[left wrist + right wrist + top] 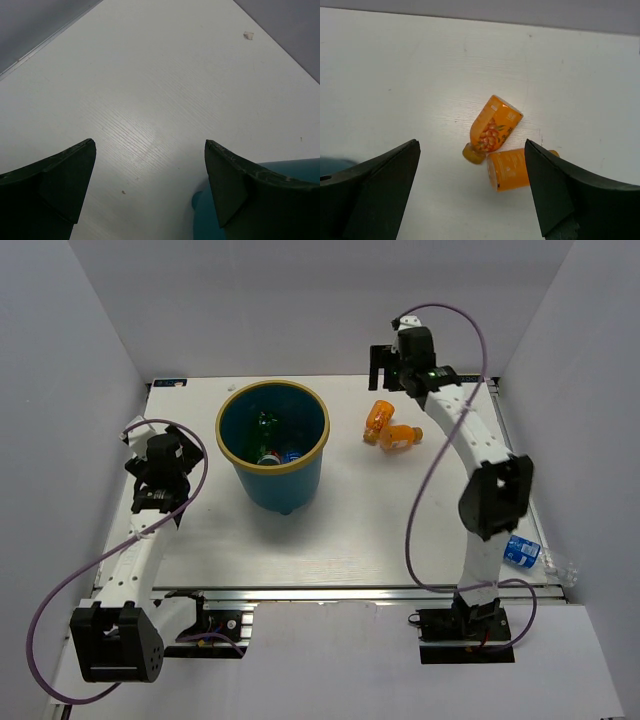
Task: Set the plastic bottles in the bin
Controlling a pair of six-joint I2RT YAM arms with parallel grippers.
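The right tool [471, 143] is held released, its jaws spread wide with nothing between them. It is poised over the far side of the worktop [350, 530]. In the right wrist view the nearer orange bottle [495, 126] is framed in the gap between the jaws. The bottle lies flat, with its long axis running from 7 o'clock, where the cap is, to 1 o'clock. It is therefore skewed to the line across the jaws rather than square to it. A wrist turn is judged necessary before descent so that the body is crossed at its narrow width.

The second orange bottle [512, 170] lies at 5 o'clock of the first, just beside its cap end and at a slant to it. It is partly hidden by the right finger, and it could be nudged if the jaws are lowered too far toward it.

In the top view both orange bottles are found at 3 o'clock of the bin [290, 485], near it but apart. A green bottle [265, 423] and others are already seen inside. A blue-labelled bottle [521, 551] lies at the worktop's right edge, by the right arm's lower link.

The left tool [150, 145] is likewise released and empty, at 9 o'clock of the bin. The bin stands between it and the orange bottles, so the right arm is clearly the nearer one.
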